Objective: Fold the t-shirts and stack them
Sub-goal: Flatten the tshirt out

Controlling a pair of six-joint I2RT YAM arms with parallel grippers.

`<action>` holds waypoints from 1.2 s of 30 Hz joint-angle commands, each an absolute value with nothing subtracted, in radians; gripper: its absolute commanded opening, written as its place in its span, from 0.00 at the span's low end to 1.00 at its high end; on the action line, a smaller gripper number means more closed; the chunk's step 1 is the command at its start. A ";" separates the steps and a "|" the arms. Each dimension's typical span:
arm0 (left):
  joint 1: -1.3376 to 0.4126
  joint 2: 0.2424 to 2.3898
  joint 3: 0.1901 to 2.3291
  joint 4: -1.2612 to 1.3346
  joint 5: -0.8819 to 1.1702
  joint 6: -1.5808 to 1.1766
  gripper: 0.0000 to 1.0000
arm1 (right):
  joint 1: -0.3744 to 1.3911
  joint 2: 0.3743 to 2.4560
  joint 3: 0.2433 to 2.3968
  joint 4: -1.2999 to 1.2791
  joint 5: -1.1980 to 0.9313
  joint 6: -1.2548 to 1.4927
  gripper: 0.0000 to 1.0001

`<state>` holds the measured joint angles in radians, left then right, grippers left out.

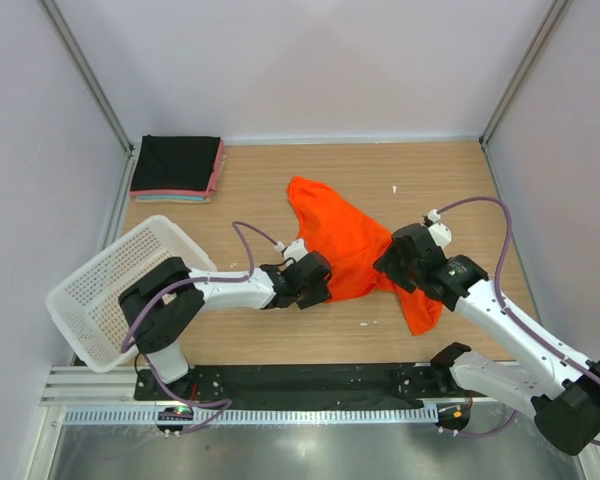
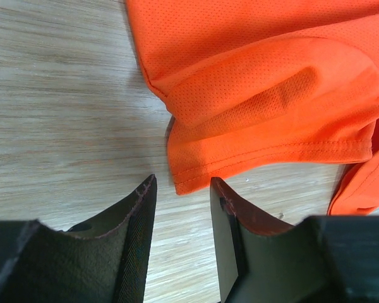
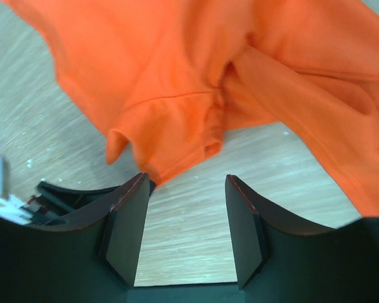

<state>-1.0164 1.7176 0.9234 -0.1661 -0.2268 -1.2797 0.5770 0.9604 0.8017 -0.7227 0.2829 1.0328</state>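
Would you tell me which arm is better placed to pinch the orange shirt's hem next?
Left, probably: the left gripper frames a hem corner of the orange t-shirt between open jaws; the right gripper is well above the shirt.

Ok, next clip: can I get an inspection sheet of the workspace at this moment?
Surface: wooden table, light woodgrain.
Job's things: orange t-shirt crumpled mid-table, unfolded; folded stack at the back left corner, black on top, pink and teal beneath.
Clutter: white mesh basket tilted at the left edge; small white specks on the wood.
Grippers: left gripper open, shirt hem corner at its fingertips, not pinched; right gripper open, nothing between its fingers.
Cables: purple cable looping along each arm.
Surroundings: pale walls, metal frame posts.
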 commanded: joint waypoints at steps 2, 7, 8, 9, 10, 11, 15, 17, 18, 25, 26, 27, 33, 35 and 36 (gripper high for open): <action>-1.019 1.733 0.925 -0.172 -0.281 -1.240 0.41 | 0.542 0.960 0.753 -0.851 0.267 1.172 0.58; -1.019 1.772 0.922 -0.134 -0.226 -1.223 0.39 | 0.491 0.953 0.681 -0.974 0.291 1.273 0.60; -1.019 1.775 0.920 -0.118 -0.218 -1.223 0.38 | 0.482 0.951 0.677 -0.991 0.299 1.282 0.60; -1.019 1.779 0.917 -0.109 -0.210 -1.220 0.38 | 0.480 0.950 0.663 -1.003 0.310 1.292 0.61; -1.019 1.784 0.917 -0.103 -0.203 -1.216 0.37 | 0.479 0.943 0.655 -1.020 0.314 1.308 0.61; -1.019 1.787 0.919 -0.094 -0.193 -1.210 0.37 | 0.479 0.934 0.644 -1.022 0.316 1.313 0.61; -1.019 1.795 0.919 -0.069 -0.181 -1.203 0.29 | 0.469 0.920 0.566 -0.988 0.318 1.332 0.61; -1.019 1.801 0.916 -0.058 -0.170 -1.203 0.21 | 0.469 0.916 0.545 -0.915 0.290 1.298 0.61; -1.019 1.804 0.916 -0.060 -0.170 -1.200 0.10 | 0.469 0.919 0.526 -0.878 0.282 1.292 0.60; -0.947 1.655 0.881 -0.143 -0.224 -1.146 0.00 | 0.468 1.020 0.502 -0.850 0.382 1.272 0.60; -0.934 1.629 0.882 -0.173 -0.232 -1.134 0.00 | 0.468 1.032 0.503 -0.839 0.397 1.264 0.59; -0.908 1.605 0.885 -0.190 -0.241 -1.120 0.00 | 0.468 1.046 0.502 -0.827 0.437 1.247 0.57; -0.858 1.425 0.974 -0.377 -0.357 -1.000 0.00 | 0.422 1.181 0.601 -0.828 0.564 1.200 0.01; -0.832 1.384 1.035 -0.454 -0.394 -0.956 0.00 | 0.405 1.199 0.672 -0.870 0.612 1.160 0.01; -0.818 1.373 1.086 -0.486 -0.405 -0.947 0.00 | 0.385 1.200 0.755 -0.927 0.685 1.148 0.01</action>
<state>-0.8459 1.4334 0.9684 -0.3477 -0.2981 -1.0424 0.4156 1.1973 0.6010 -0.8558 0.4820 1.1969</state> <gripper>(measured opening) 0.003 0.033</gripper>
